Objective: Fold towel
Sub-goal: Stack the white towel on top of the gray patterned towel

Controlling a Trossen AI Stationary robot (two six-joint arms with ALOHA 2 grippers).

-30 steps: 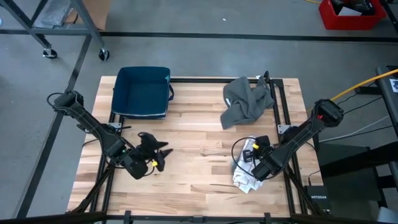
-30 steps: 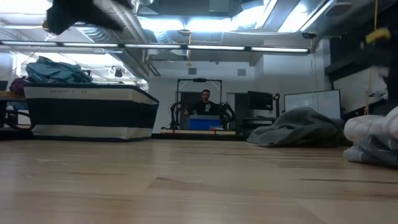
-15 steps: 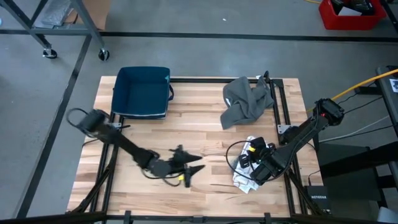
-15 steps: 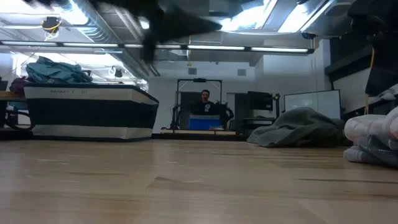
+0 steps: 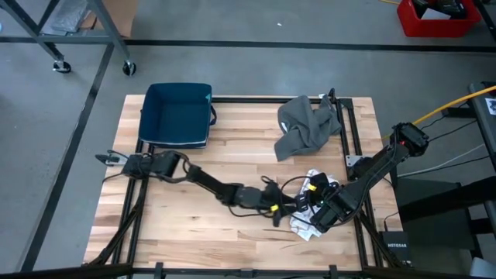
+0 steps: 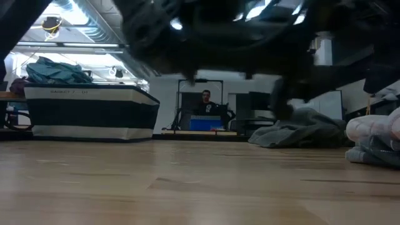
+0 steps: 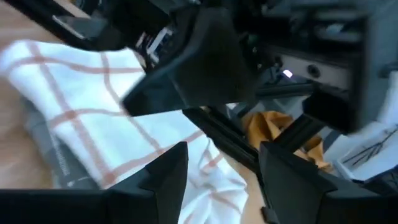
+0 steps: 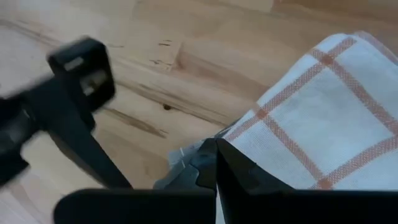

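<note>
A white towel with orange checks point(image 5: 304, 223) lies bunched on the table at the near right, also in the low view point(image 6: 375, 140) and the left wrist view point(image 7: 93, 106). My right gripper point(image 5: 319, 215) is shut on it, its fingertips meeting at the towel's edge point(image 8: 216, 146). My left gripper point(image 5: 284, 208) stands open and level just left of the towel, fingers point(image 7: 168, 177) pointing at the towel and at the right gripper, touching nothing. My right gripper pinches the bunched towel at an edge point(image 8: 249, 134) on its side toward the table's middle. Its fingers slant down from the table's right. The fingers hide the place of contact, so the number of layers cannot be told. The rest of the towel lies on the table.
A crumpled grey cloth point(image 5: 308, 124) lies at the far right of the table. A dark blue bin point(image 5: 178, 115) stands at the far left. Bare wood point(image 5: 194, 232) lies in the near left. Black frame rails point(image 5: 350, 132) run along the table's edges.
My left gripper has swept from the near left toward the table's right edge, sinking and tipping level, and now stands open right beside the towel and my right gripper. The towel stays bunched where it was.
</note>
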